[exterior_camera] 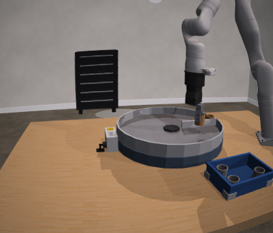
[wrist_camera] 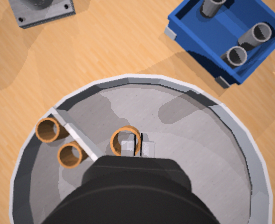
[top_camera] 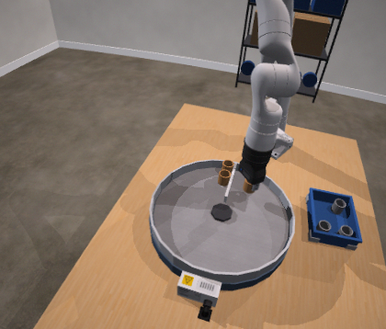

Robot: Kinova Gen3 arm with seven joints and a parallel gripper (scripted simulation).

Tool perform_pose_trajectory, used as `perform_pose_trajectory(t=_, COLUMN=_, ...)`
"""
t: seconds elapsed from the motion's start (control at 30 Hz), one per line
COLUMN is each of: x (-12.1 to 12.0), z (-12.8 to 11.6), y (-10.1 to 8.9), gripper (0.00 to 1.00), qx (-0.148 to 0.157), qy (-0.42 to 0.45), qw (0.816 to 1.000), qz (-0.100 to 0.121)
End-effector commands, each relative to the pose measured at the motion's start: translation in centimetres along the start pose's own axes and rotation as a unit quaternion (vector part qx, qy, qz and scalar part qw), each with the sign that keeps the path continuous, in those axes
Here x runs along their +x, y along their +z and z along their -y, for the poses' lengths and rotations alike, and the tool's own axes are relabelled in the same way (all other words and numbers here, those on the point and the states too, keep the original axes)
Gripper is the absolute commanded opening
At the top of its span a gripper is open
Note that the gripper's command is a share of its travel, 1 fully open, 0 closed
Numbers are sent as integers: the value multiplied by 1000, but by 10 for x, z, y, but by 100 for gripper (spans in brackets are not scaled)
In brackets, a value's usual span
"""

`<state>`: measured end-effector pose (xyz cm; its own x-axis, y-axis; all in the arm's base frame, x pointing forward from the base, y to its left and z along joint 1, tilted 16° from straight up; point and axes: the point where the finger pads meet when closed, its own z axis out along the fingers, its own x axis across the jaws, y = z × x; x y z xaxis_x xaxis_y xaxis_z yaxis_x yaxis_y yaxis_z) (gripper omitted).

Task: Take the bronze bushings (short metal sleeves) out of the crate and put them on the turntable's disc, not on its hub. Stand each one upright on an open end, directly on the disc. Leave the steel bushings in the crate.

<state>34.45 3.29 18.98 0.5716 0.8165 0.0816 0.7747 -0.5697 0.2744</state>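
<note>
My gripper point(top_camera: 251, 184) is shut on the wall of a bronze bushing point(top_camera: 248, 186), held upright low over the turntable's grey disc point(top_camera: 222, 221), near its far rim. The wrist view shows the bushing point(wrist_camera: 124, 141) with one finger inside its bore, and the exterior view shows it at the fingertips point(exterior_camera: 201, 120). Two more bronze bushings point(top_camera: 225, 172) stand upright on the disc beyond a white divider bar point(top_camera: 230, 185). The dark hub point(top_camera: 221, 213) sits at the disc's centre. Three steel bushings point(top_camera: 335, 219) stand in the blue crate point(top_camera: 334, 218).
The turntable has a raised grey rim point(top_camera: 159, 198). A white control box point(top_camera: 198, 286) sits at its near side. The arm's base point(exterior_camera: 271, 138) is bolted behind the crate. A shelf rack point(top_camera: 296, 41) stands past the table.
</note>
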Motion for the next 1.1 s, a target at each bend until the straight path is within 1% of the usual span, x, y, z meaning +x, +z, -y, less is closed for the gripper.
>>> perform_pose_trajectory(t=0.0, x=0, z=0, y=0, gripper=0, qx=-1, qy=0, qw=1000, qz=0)
perform_pose_trajectory(t=0.63, x=0, z=0, y=1, gripper=0, qx=-1, qy=0, qw=1000, qz=0)
perform_pose_trajectory(t=1.07, x=0, z=0, y=17, gripper=0, qx=-1, qy=0, qw=1000, qz=0)
